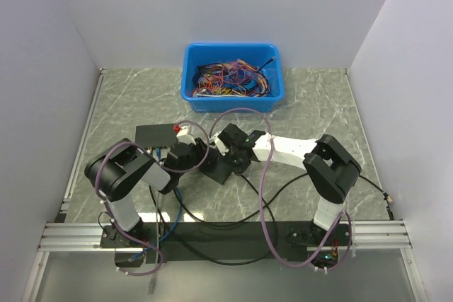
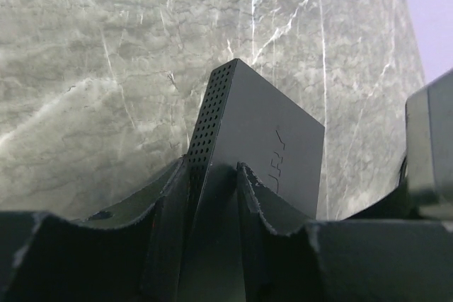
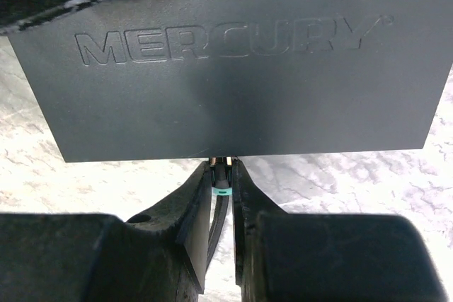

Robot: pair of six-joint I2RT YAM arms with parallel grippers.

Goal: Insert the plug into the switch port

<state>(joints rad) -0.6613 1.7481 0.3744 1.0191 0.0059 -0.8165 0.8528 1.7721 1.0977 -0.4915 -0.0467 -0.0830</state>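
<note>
— What's around?
— Table (image 1: 311, 104); blue bin (image 1: 233, 97) of wires (image 1: 226, 79) far centre, black slab (image 1: 154, 134) left. Open room right.
— Hands?
— My left gripper (image 2: 212, 169) clamps the switch (image 3: 226, 83) roughly flat mid-table; my right gripper (image 3: 222, 166) pinches the plug (image 3: 223, 189) at its long edge.

top external: high behind the arm bases, looking down and away over the whole table (image 1: 318, 104) | left wrist: very near, past its fingers (image 2: 163, 224), end-on to the charcoal box (image 2: 265, 139) | right wrist: very near, facing that box's flat face | shared: the box
</note>
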